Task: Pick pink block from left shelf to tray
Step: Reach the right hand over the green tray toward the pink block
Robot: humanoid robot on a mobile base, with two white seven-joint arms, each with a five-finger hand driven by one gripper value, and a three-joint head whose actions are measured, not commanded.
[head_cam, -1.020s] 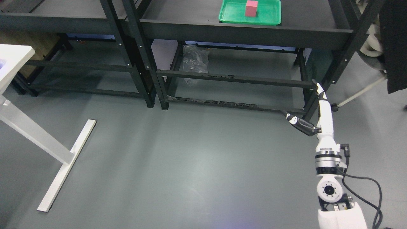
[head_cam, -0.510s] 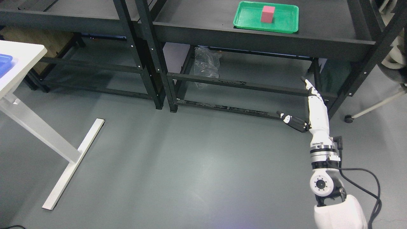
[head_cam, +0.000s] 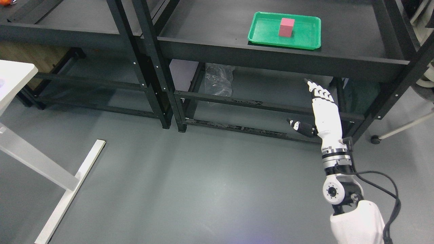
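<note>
Up on the top deck of the right-hand black shelf unit (head_cam: 217,51), I can see the pink block (head_cam: 286,27) standing upright inside the green tray (head_cam: 305,37), nearer the tray's middle than any of its raised edges. My right hand (head_cam: 318,108) is well below and slightly to the right of it, out in front of the shelf frame and level with the lower crossbar (head_cam: 237,100); it touches neither the block nor the tray. The fingers (head_cam: 317,90) are stretched out flat and together, pointing up toward the shelf edge, with the dark thumb (head_cam: 300,126) splayed off to the left, so the hand is holding nothing. The block looks like a plain matte cuboid with crisp corners, taller than it is wide. The tray is shallow glossy plastic, rectangular with rounded corners and a low lip. The shelving is matte black metal with bolted uprights, and a second unit (head_cam: 67,30) of the same kind stands just beside it on the left. A crumpled clear plastic bag (head_cam: 220,78) sits on the lower level. A white table leg (head_cam: 64,189) rests on the smooth grey floor (head_cam: 190,189) at lower left.
</note>
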